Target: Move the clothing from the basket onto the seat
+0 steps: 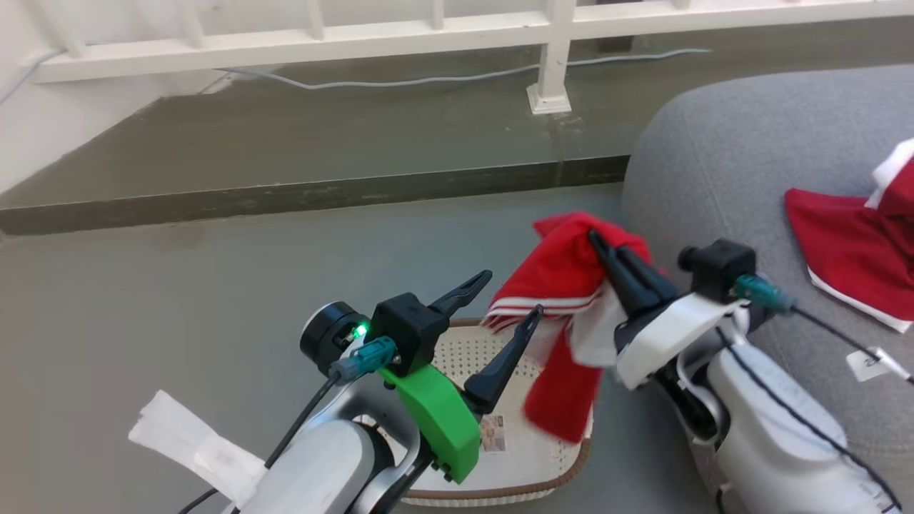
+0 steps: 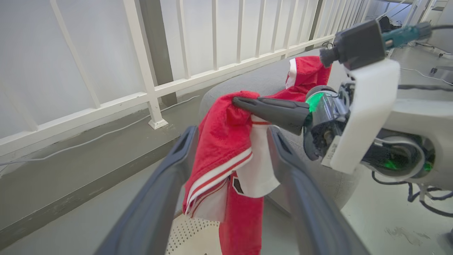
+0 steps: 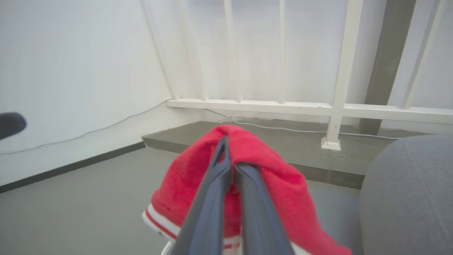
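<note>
Clothing, two pieces seen. One red garment (image 1: pixel 564 271) with white striped trim is lifted above the basket (image 1: pixel 468 357), pinched at its top fold. It drapes down either side of the grip, the striped hem to the left and a white patch below. Its lower end hangs over the basket's right side; I cannot tell whether it touches the basket floor.

Right end effector (image 1: pixel 596 239): fingers pressed together with the fabric caught between them near the tips. The right wrist view shows the same: right end effector (image 3: pixel 230 156) closed to a narrow slit, the red garment (image 3: pixel 276 177) bunched over and around both fingers.

Left end effector (image 1: pixel 510 293): spread wide, holding nothing, above the far side of the basket, just left of the hanging cloth. One fingertip sits close by the striped hem; contact cannot be told. In the left wrist view the left end effector (image 2: pixel 231 131) frames the red garment (image 2: pixel 223 141), with the right end effector (image 2: pixel 237 101) gripping from the right.

Basket on the floor (image 1: pixel 214 285), near and centre, partly hidden by the left arm. The visible part of its inside is perforated cream plastic with a label sticker (image 1: pixel 493 434).

Seat (image 1: pixel 714 157): large grey cushion at right, just beside the basket. Second red garment (image 1: pixel 850 250) with white trim lies flat on it toward the right edge of the head view, well apart from the lifted one.

White railing (image 1: pixel 550 64) at the far side, with a pale cable (image 1: pixel 428 78) lying along its base.
</note>
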Robot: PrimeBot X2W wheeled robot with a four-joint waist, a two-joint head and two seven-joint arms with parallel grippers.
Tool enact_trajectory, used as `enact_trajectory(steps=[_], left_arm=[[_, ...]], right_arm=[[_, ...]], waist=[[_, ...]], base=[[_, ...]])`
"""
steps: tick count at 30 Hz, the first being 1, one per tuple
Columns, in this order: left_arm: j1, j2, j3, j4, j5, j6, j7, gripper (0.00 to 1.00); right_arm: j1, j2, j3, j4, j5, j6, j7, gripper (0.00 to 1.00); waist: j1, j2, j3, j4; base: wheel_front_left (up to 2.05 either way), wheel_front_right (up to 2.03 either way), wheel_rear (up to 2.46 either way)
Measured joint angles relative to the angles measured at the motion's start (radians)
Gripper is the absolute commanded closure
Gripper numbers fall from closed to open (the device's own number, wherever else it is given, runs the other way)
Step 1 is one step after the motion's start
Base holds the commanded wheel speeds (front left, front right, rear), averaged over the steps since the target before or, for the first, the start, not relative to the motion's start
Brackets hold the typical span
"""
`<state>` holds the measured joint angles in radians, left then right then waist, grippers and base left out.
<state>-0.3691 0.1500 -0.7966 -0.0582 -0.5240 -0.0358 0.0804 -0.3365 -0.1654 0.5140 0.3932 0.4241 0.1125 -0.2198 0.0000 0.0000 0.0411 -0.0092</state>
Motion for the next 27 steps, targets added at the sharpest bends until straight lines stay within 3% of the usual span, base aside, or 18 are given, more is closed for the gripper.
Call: enact_trajectory(steps=[10,27], left_arm=[[0.035,0.042,-0.031,-0.047,0.008,0.0,0.029,0.0],[0.046,0.091,-0.05,-0.113,0.053,0.0,0.079,0.0]], right_arm=[[-0.07,-0.049,-0.089,0.007,0.009,-0.019,-0.017,1.0],[-0.1,-0.029,-0.182,0.0,0.042,-0.045,-0.027,1.0]], waist=[[0.0001,0.0,0.039,-0.08],[0.0,0.0,0.1,-0.268]], base=[[0.0,0.0,0.0],[0.0,0.0,0.0]])
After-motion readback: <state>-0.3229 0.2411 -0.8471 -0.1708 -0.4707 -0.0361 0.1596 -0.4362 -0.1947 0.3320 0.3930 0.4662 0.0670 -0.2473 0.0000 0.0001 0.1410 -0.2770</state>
